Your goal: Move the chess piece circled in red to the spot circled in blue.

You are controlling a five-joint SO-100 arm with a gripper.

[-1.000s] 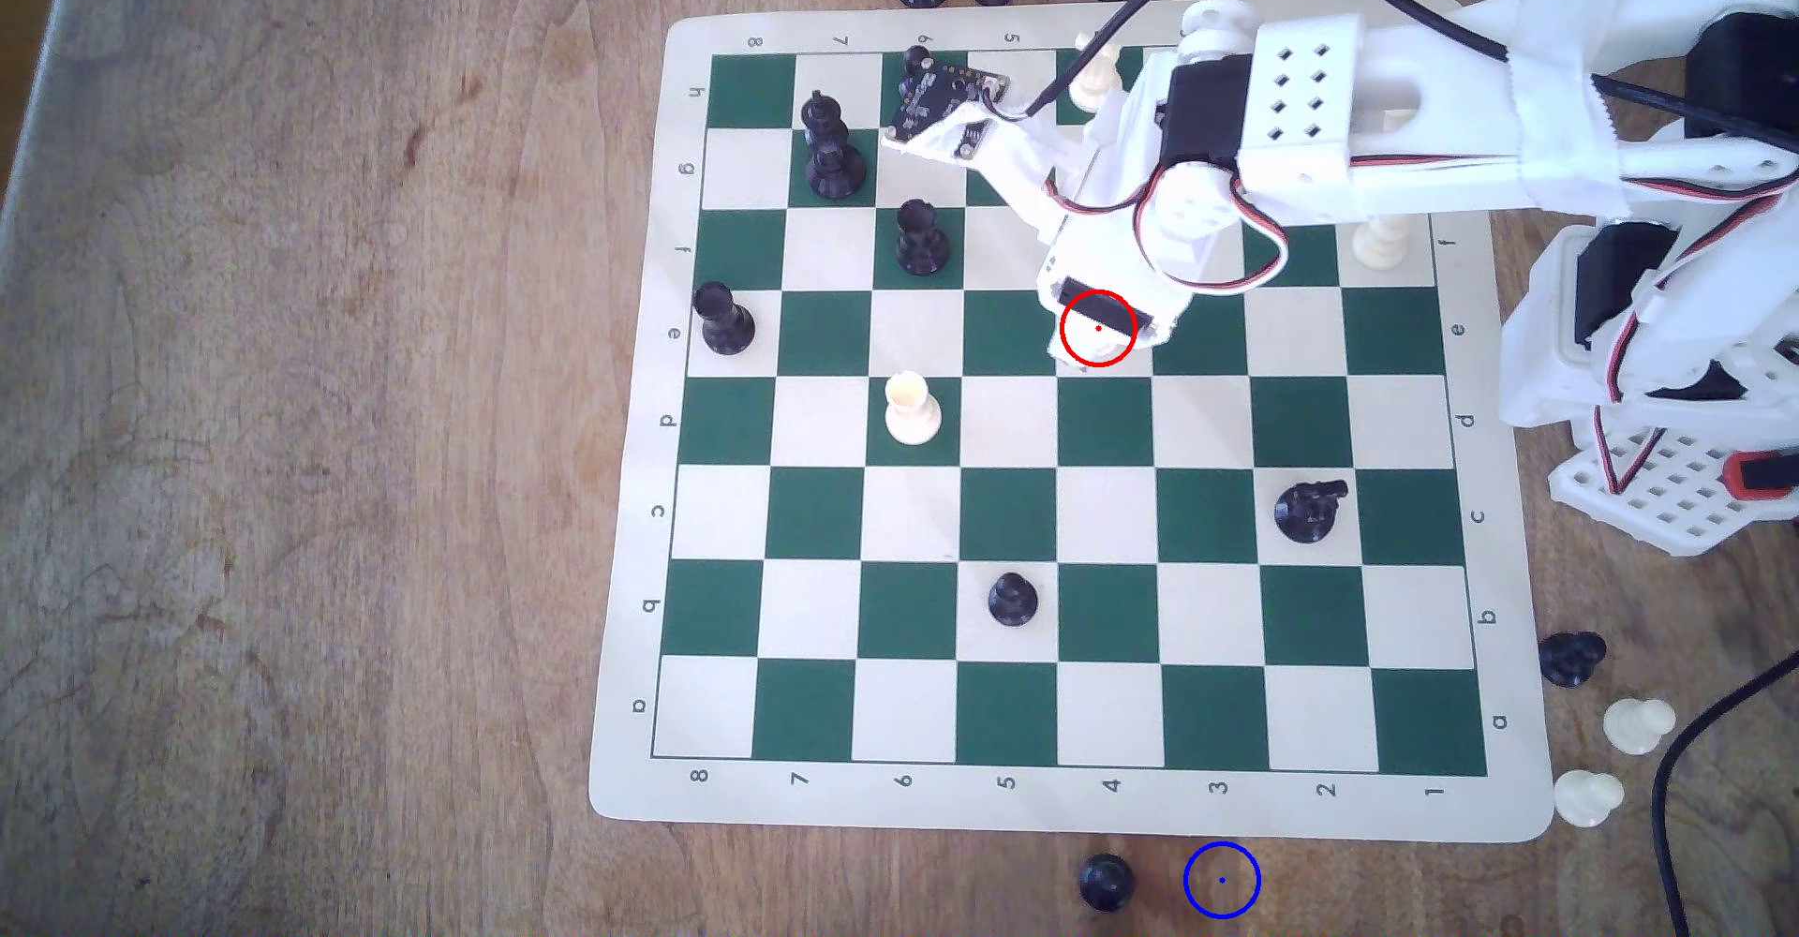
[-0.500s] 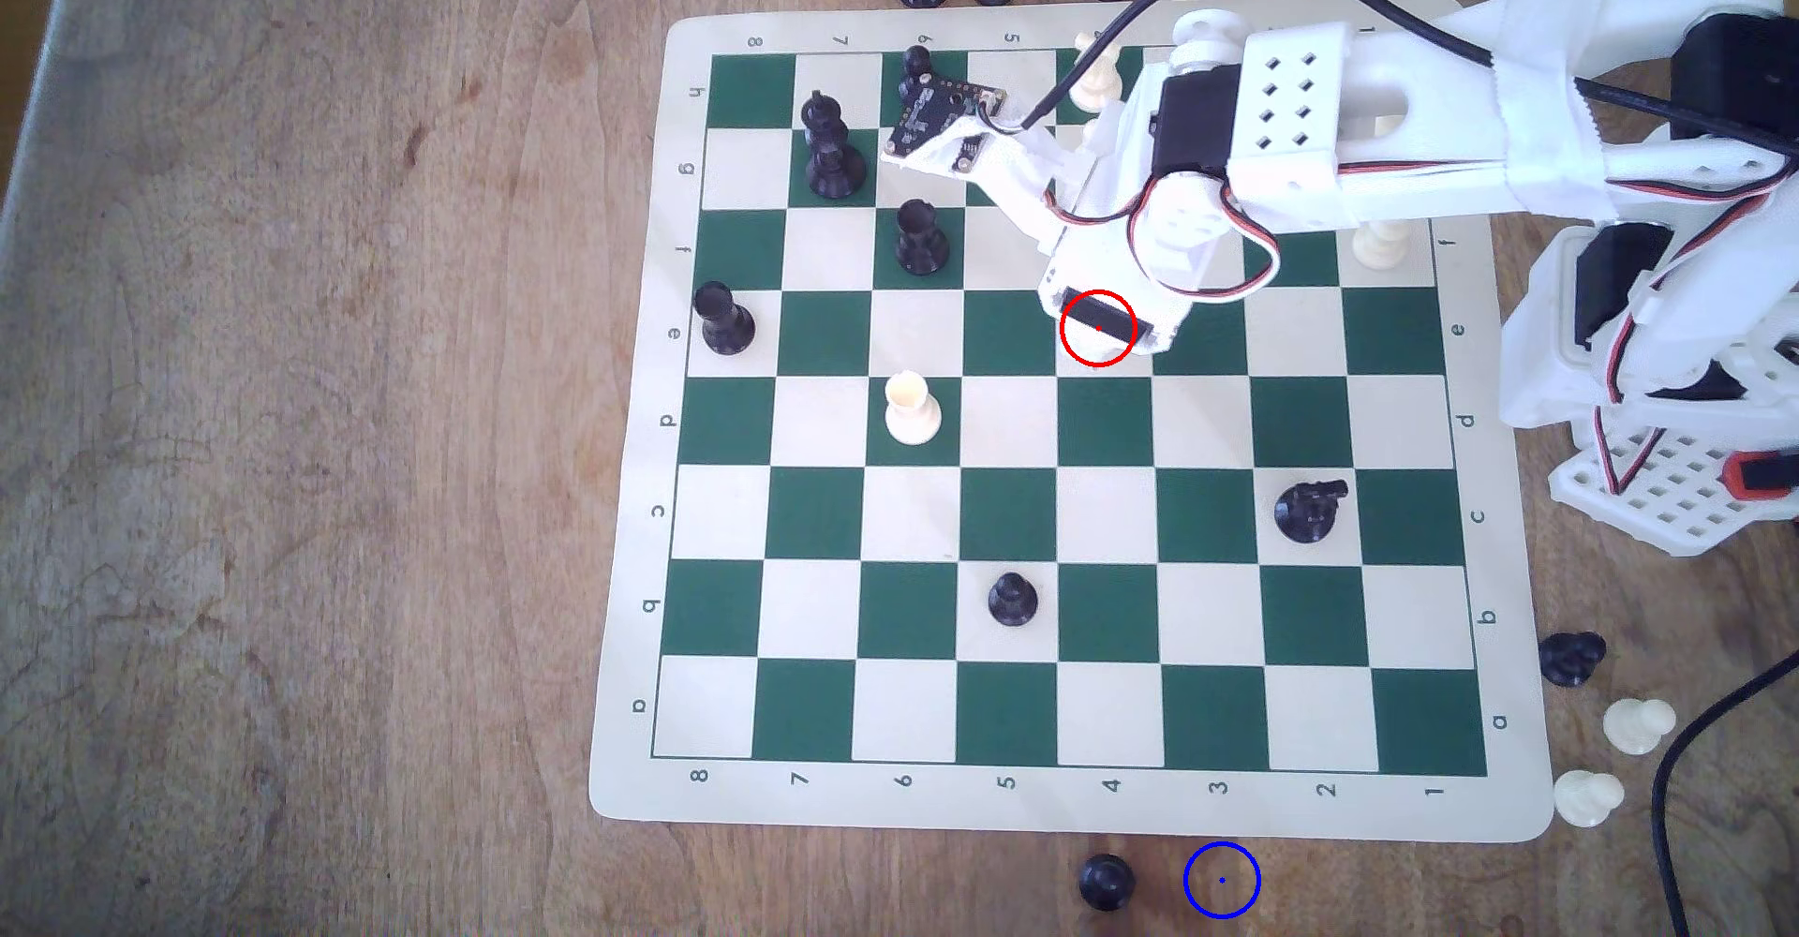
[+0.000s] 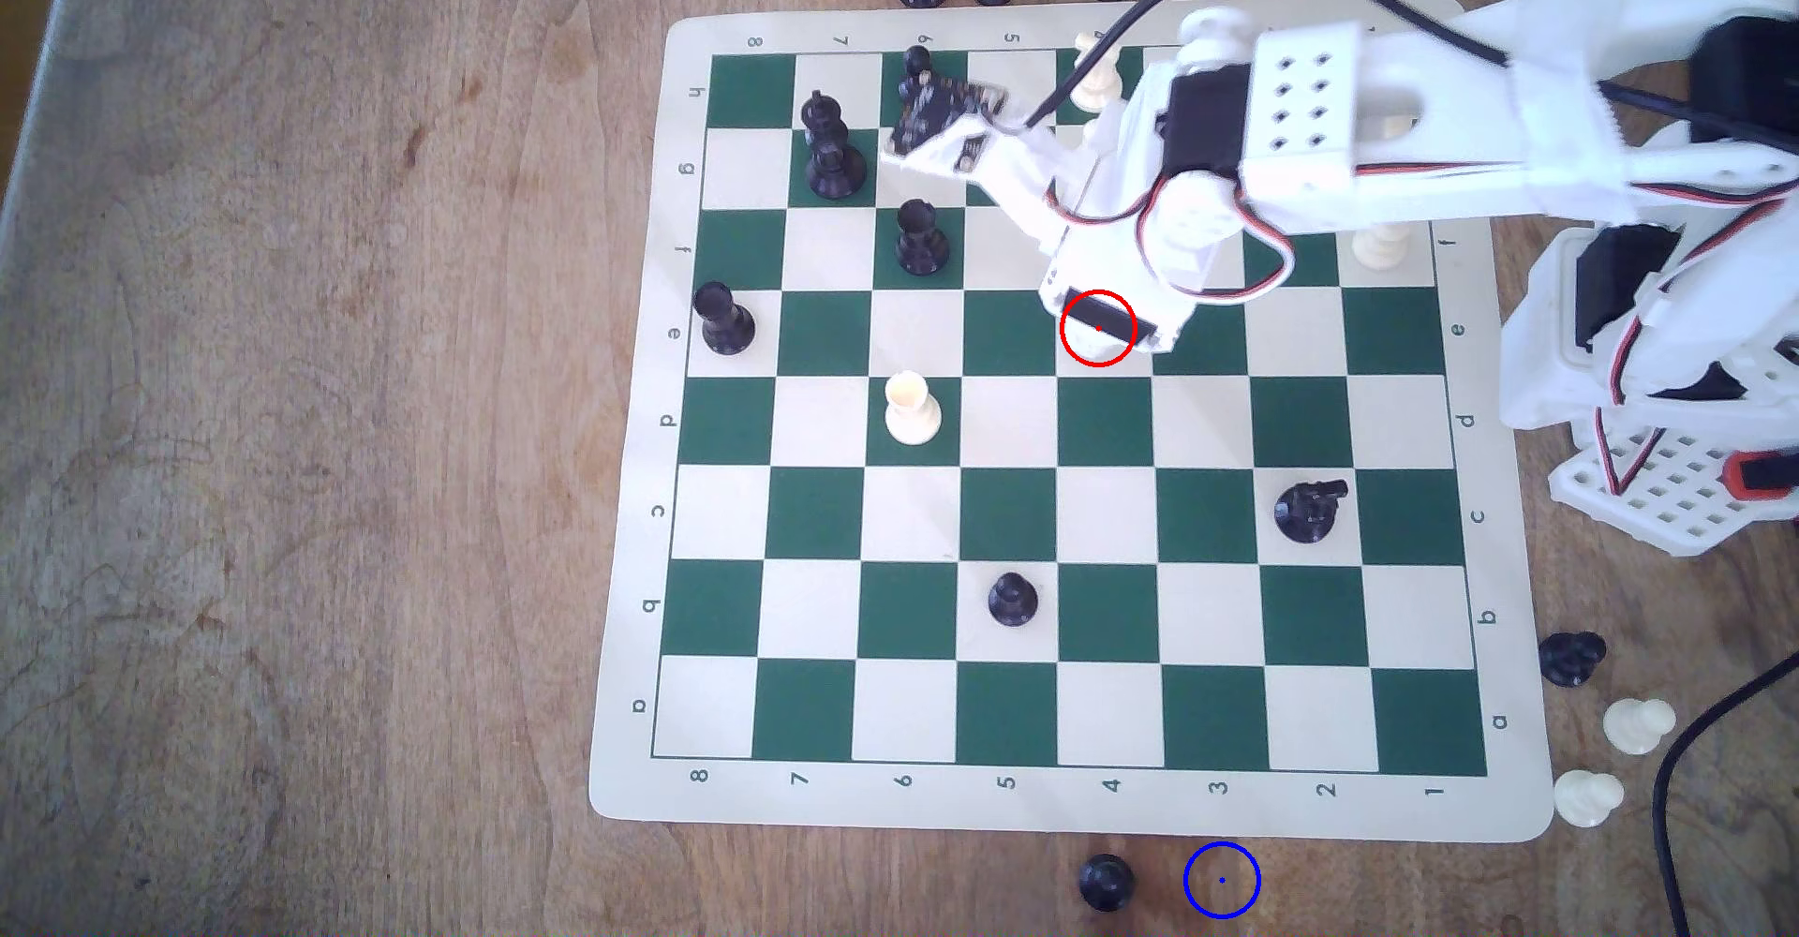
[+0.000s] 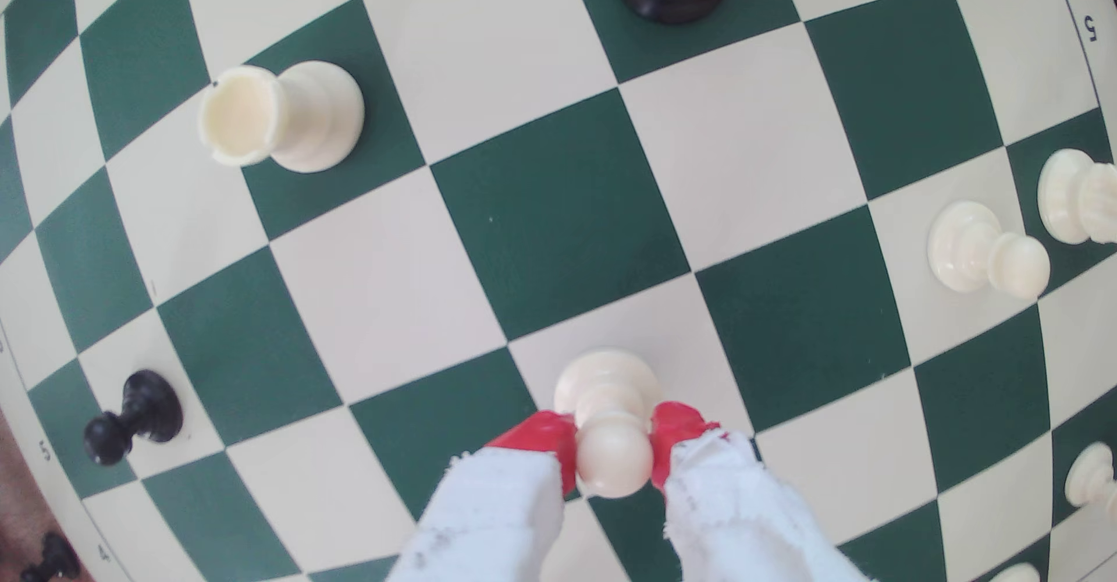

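The cream-white pawn [image 4: 607,382] has its ball head pinched between my red-tipped fingers [image 4: 544,437] in the wrist view. My gripper [image 4: 615,452] is shut on it over a light square. In the exterior view the red ring [image 3: 1098,328] lies on the gripper's white body, which hides the pawn beneath it. The blue ring [image 3: 1222,880] marks bare wood just off the board's near edge, below column 3.
A black pawn [image 3: 1106,882] stands close to the exterior view's left of the blue ring. On the green-and-cream board [image 3: 1110,703] are a cream rook [image 3: 912,409], a black pawn [image 3: 1012,599] and a standing black knight [image 3: 1309,509]. Spare pieces sit at the far edge and right.
The arm's wrist section has shifted slightly toward the exterior view's right. The gripper end stays over the same square.
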